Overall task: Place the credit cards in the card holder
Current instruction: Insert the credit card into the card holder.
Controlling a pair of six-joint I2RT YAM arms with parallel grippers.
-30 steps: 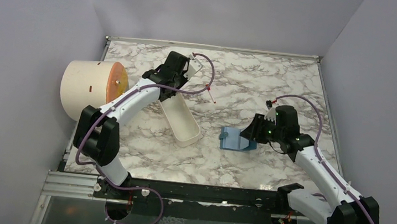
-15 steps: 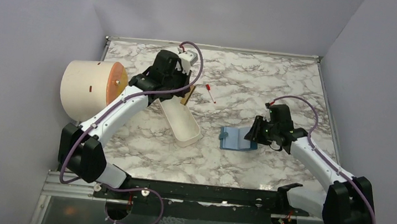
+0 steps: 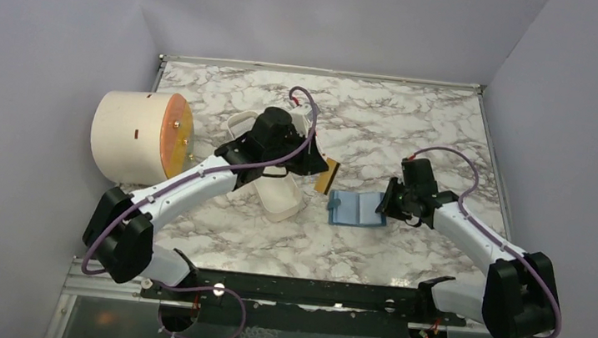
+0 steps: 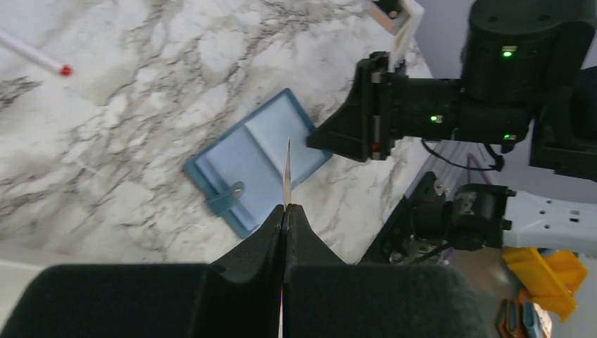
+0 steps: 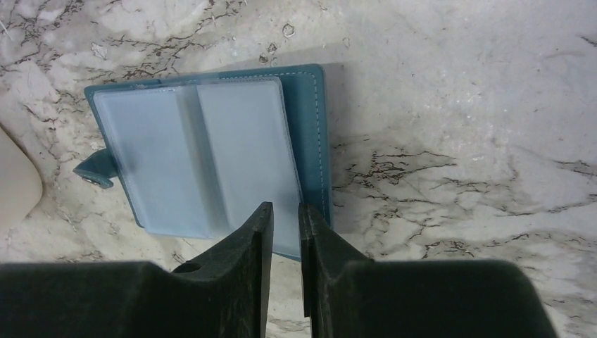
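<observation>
The left gripper (image 4: 284,210) is clamping a yellow-orange credit card (image 3: 328,175), its two black fingers pressed together with the card standing on edge between them. From the left wrist the card is showing only as a thin line pointing toward the card holder (image 5: 211,151). In the top view the card is hanging just to the left of the card holder, above the table and not touching it. The card holder is lying open and flat on the marble table (image 3: 417,131), both pale pocket panels facing up inside the teal-blue cover. Its small snap tab (image 5: 95,172) is sticking out from the side farthest from the right gripper (image 5: 281,222). The right gripper is reaching in at the card holder's right edge, its fingers standing narrowly apart with only a thin gap between them. The border of the nearer pocket panel is showing in that gap, and it cannot be told whether the fingers are actually pinching it. A long white oval tray (image 3: 279,202) is sitting left of the card holder, partly under the left arm. A cream cylinder (image 3: 127,134) with a round orange face is lying well beyond the tray, far to the left of the card holder. A thin white stick with a red tip (image 4: 35,55) is lying on the marble, well apart from the card holder.
</observation>
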